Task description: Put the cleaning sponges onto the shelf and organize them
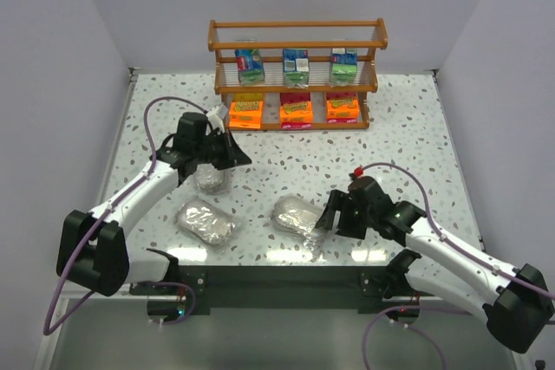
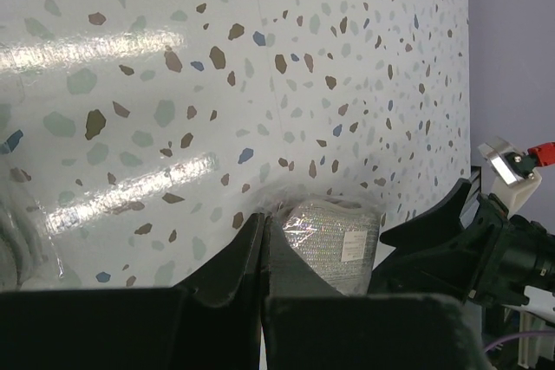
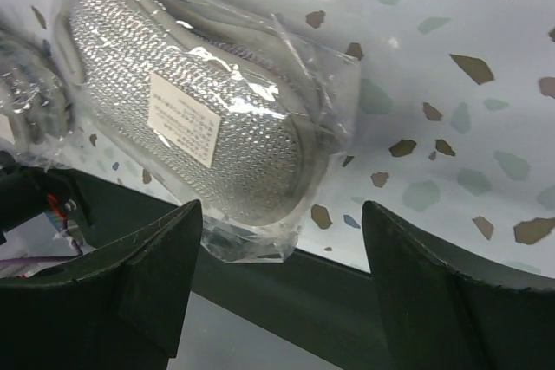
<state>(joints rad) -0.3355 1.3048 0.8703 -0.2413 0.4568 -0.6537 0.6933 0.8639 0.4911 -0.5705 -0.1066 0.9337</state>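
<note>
1. Three silver sponges (image 1: 205, 221) lie on the tabletop (image 1: 408, 127).
2. The shelf (image 1: 297, 34) has only its top tier free, likely for them.
3. The right gripper (image 3: 282, 214) gapes wide before the right sponge (image 3: 191, 101); next it must advance and close.
4. The left gripper (image 2: 263, 218) is closed above another.

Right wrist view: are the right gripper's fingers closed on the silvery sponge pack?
No: the right gripper stands wide open, and the silvery pack lies on the table ahead of the gap.
</note>
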